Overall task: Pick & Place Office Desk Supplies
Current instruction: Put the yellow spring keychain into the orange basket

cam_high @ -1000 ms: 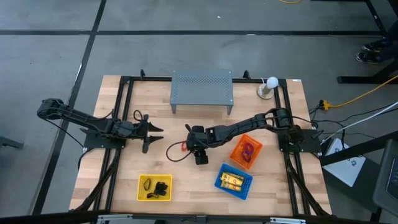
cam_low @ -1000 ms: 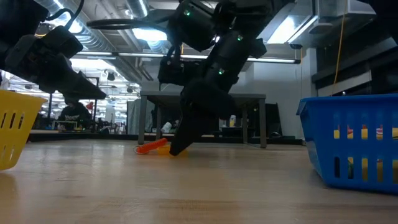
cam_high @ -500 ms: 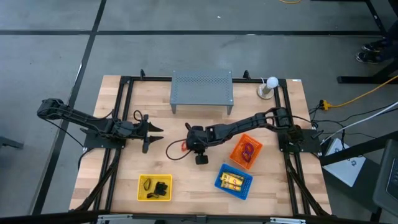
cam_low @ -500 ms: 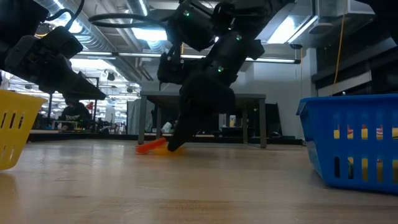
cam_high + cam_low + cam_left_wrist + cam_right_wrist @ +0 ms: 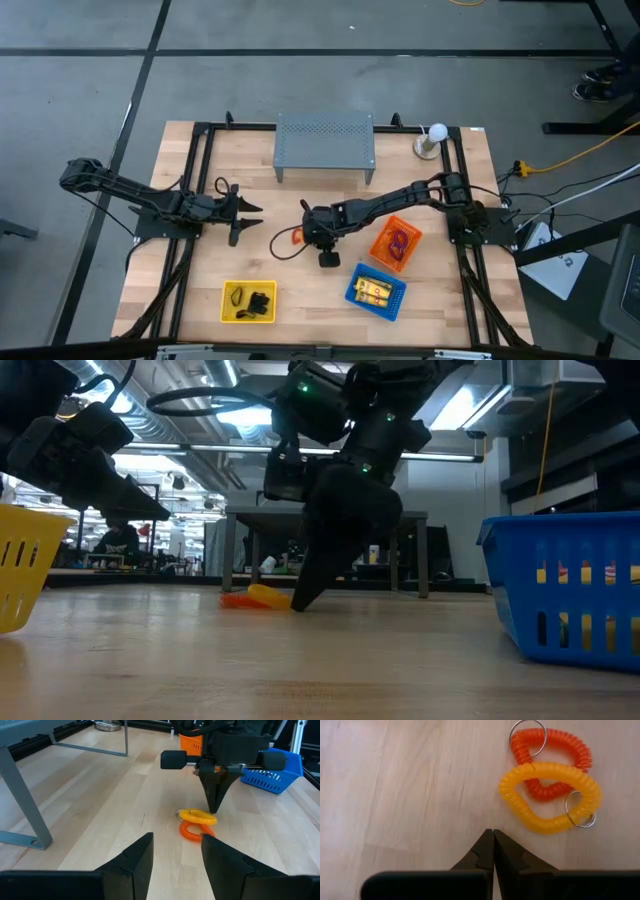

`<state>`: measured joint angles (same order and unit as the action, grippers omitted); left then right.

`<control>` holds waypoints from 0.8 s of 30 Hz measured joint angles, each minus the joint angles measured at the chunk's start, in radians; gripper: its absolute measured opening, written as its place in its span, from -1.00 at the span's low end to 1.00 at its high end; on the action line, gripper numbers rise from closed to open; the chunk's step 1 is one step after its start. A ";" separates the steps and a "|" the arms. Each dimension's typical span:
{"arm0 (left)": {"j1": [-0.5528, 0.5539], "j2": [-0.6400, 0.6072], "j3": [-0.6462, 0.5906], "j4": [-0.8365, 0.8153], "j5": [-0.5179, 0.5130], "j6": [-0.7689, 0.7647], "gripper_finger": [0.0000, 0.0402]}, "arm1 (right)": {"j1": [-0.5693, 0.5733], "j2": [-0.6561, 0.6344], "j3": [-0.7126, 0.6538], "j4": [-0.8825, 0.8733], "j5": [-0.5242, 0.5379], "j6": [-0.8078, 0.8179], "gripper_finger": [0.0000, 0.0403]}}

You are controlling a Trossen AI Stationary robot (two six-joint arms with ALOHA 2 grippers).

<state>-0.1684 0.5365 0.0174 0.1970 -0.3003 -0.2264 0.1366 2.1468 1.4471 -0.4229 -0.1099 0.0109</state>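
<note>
A yellow coil loop (image 5: 540, 770) lies on the wood, partly over an orange coil loop (image 5: 570, 739), each with a metal ring. Both show in the left wrist view too, the yellow loop (image 5: 198, 816) and the orange loop (image 5: 192, 833). My right gripper (image 5: 493, 834) points steeply down with its fingers shut and nothing between them. Its tips stand at the table beside the yellow loop, a small gap away (image 5: 297, 602). My left gripper (image 5: 245, 222) waits open at the table's left, aimed level at the loops.
A grey perforated shelf (image 5: 324, 145) stands at the far middle. An orange basket (image 5: 396, 243), a blue basket (image 5: 376, 291) and a yellow basket (image 5: 248, 302) with small items sit toward the near edge. A white ball on a stand (image 5: 434, 140) is at the far right.
My right gripper has tipped more steeply over the loops. Its tips have shifted a little toward the table's right, off the yellow loop, which now shows beside them. The loops have shifted: the orange one now lies flat, with the yellow one partly over it.
</note>
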 joint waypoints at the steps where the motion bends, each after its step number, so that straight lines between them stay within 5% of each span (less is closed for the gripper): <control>1: 0.000 0.000 0.000 0.000 0.005 0.000 -0.20 | 0.002 -0.001 0.000 0.000 -0.002 0.000 -0.97; 9: 0.000 0.000 0.000 0.000 0.006 0.000 -0.20 | 0.026 -0.081 -0.003 0.006 -0.002 -0.004 -0.92; 24: 0.000 0.000 0.000 0.001 0.004 0.000 -0.20 | 0.030 -0.056 -0.002 0.087 0.043 -0.062 -0.41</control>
<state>-0.1686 0.5365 0.0174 0.1978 -0.2962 -0.2264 0.1667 2.0905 1.4456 -0.3356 -0.0673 -0.0512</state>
